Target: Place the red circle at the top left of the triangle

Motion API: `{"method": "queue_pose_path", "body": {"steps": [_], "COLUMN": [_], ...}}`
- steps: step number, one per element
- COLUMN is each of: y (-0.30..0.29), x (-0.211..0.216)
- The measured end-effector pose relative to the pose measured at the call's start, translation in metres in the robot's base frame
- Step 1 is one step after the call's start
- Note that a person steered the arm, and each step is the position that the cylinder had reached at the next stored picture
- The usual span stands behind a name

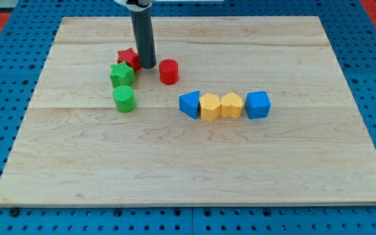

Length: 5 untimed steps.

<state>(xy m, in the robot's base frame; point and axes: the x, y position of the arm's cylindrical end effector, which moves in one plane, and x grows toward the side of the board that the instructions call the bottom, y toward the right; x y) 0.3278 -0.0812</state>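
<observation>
My tip [147,66] rests on the worktop [188,176] between red star [128,57] and red circle [168,72] — no gripper here, just a rod — circle up-left of blue triangle [190,104], likely positioned to nudge it closer.

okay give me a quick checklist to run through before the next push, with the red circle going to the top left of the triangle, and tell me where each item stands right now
1. Red circle in plain sight: ok.
2. Blue triangle in plain sight, at the left end of the row with the yellow blocks: ok.
3. My tip close to the circle: ok, just to its left.
4. Tip touching the circle: cannot tell.
5. Spot at the triangle's upper left free of blocks: ok.
6. Circle already at that spot: not ok, it sits farther up the view.
</observation>
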Motion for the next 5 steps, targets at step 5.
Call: {"method": "queue_pose_path", "body": {"steps": [5], "y": [0.048], "x": [0.053]}}
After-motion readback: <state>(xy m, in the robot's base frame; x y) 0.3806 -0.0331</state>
